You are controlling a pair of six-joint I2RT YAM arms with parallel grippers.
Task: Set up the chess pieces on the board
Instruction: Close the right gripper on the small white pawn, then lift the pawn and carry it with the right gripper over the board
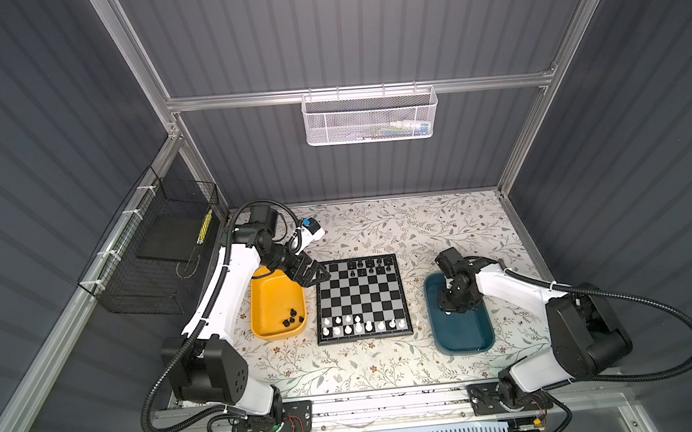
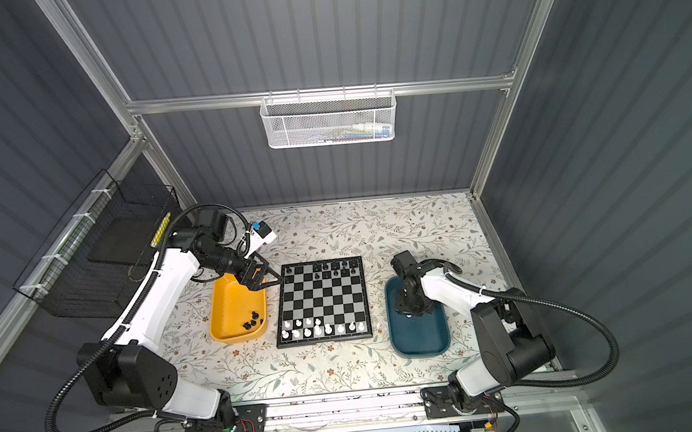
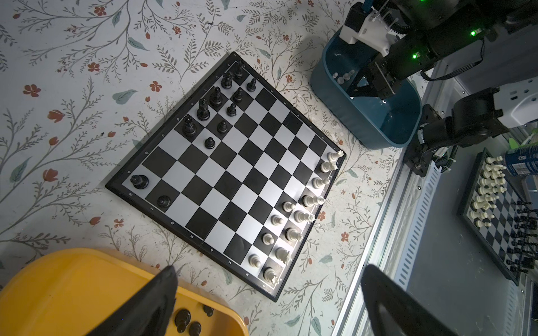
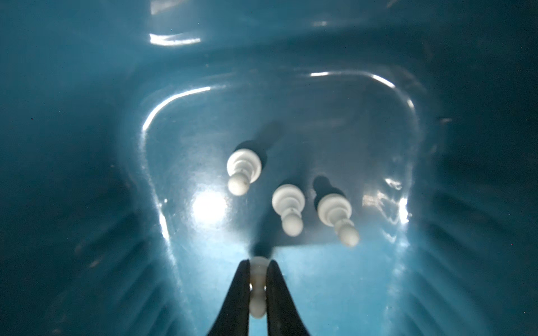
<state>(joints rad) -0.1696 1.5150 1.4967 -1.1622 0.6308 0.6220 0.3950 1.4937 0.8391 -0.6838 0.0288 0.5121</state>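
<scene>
Chess pieces: small white plastic chessmen [image 1: 358,328] fill part of the two near rows of the square black and silver-grey chequered board [image 1: 360,297], and small black plastic chessmen [image 1: 370,265] fill part of its two far rows. A few spare black chessmen [image 1: 292,316] lie in the near end of the yellow plastic tray [image 1: 267,310]. Three loose white chessmen [image 4: 288,203] stand in the teal plastic tray [image 1: 465,333].
Board: lies flat on the floral-patterned desk [image 1: 378,231], between the two trays and apart from both.
Left arm: the white forearm slants up from the near-left base toward the far side, with the wrist turned toward the board.
Left gripper [image 1: 319,279]: spread wide and empty, it hovers over the yellow tray's far end, just beside the board's far-left corner.
Right arm: the elbow is raised at the right, the forearm reaches leftward, and the wrist bends steeply down into the teal tray's far end.
Right gripper [image 4: 258,263]: pressed together, pinching a single white chessman [image 4: 257,291] between its black fingers [image 4: 238,291]. Whether that piece touches the tray floor cannot be told.
</scene>
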